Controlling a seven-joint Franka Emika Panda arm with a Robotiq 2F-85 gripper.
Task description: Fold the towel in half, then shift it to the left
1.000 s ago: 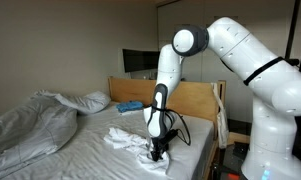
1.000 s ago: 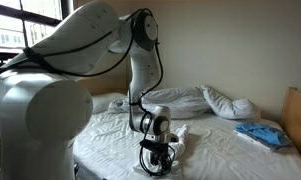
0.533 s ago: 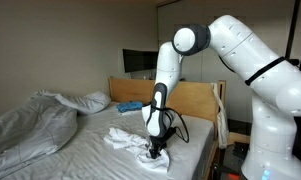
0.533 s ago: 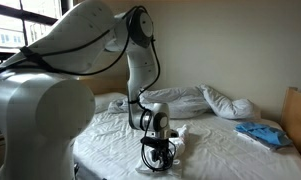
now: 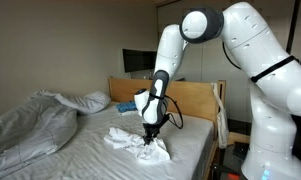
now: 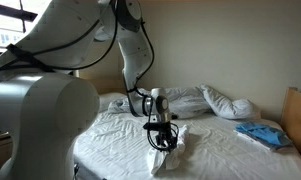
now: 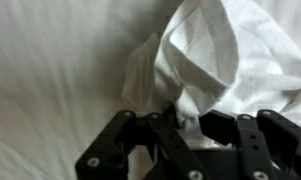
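A white towel (image 5: pixel 130 141) lies crumpled on the white bed sheet. My gripper (image 5: pixel 149 133) is shut on one edge of the towel and holds that part lifted off the bed. In the other exterior view the lifted cloth (image 6: pixel 170 141) hangs below my gripper (image 6: pixel 162 129). In the wrist view the towel (image 7: pixel 205 55) bunches up between the black fingers of my gripper (image 7: pixel 186 118), with the sheet behind it.
A rumpled grey duvet (image 5: pixel 35 120) and pillows (image 6: pixel 215 100) lie on the bed. A blue cloth (image 6: pixel 260 133) sits near the wooden headboard (image 5: pixel 195 98). The bed's edge (image 5: pixel 200 160) is some way from my gripper.
My gripper has risen from the bed surface, pulling the pinched edge of the towel up with it. The arm has lifted and shifted slightly.
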